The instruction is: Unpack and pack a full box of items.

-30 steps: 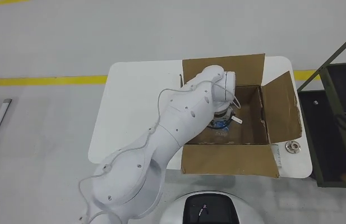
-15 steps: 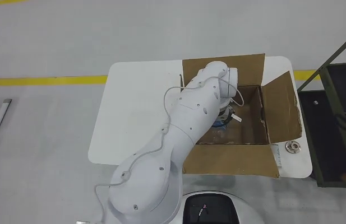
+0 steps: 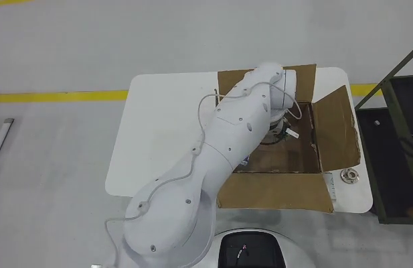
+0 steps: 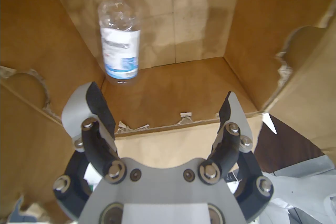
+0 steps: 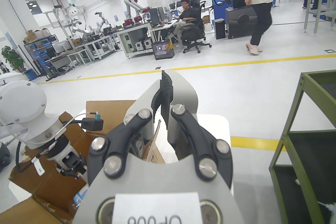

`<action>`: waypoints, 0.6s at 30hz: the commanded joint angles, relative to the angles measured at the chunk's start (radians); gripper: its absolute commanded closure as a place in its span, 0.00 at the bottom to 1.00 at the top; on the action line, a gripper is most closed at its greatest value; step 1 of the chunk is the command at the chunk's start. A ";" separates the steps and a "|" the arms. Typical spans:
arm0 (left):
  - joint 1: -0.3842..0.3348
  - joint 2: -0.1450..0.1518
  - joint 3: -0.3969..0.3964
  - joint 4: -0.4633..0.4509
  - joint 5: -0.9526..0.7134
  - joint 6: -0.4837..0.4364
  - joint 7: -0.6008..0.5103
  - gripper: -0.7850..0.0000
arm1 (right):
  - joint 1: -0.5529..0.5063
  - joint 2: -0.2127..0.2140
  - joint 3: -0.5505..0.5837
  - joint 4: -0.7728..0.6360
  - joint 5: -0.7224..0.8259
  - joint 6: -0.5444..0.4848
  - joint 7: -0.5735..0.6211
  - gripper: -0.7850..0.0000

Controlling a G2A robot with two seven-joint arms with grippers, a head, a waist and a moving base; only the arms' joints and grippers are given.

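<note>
An open cardboard box (image 3: pixel 337 127) stands on the white table (image 3: pixel 159 134). My left arm reaches into it, with the left gripper (image 3: pixel 281 130) near the far side. In the left wrist view the left gripper (image 4: pixel 160 93) is open with nothing between its fingers. A clear water bottle (image 4: pixel 119 33) with a white cap and a blue-and-white label lies on the box (image 4: pixel 262 25) floor, just beyond one fingertip and apart from it. My right gripper (image 5: pixel 164 83) is shut and empty, held in the air beside the box (image 5: pixel 105 109).
The box's flaps stand open on all sides. A small metal ring (image 3: pixel 350 176) lies on the table's right corner. A green metal cart (image 3: pixel 393 154) stands close to the table's right edge. The left half of the table is bare.
My left arm's wrist has moved toward the far side of the box. The bottle that showed below the gripper in the top view is now hidden under the arm.
</note>
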 commanded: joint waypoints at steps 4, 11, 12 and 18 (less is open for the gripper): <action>-0.079 0.014 -0.010 -0.064 -0.054 0.050 0.051 0.00 | 0.006 0.001 -0.002 -0.008 0.010 -0.002 -0.001 1.00; -0.174 0.046 -0.029 -0.078 -0.123 0.056 0.056 0.00 | 0.014 0.002 -0.003 -0.013 0.031 -0.002 -0.002 1.00; -0.183 0.058 -0.045 -0.092 -0.143 0.045 0.045 0.00 | 0.014 0.002 -0.003 -0.014 0.032 -0.003 -0.001 1.00; -0.189 0.153 -0.072 -0.191 -0.100 0.042 0.042 0.00 | 0.013 0.003 -0.002 -0.017 0.038 -0.003 0.002 1.00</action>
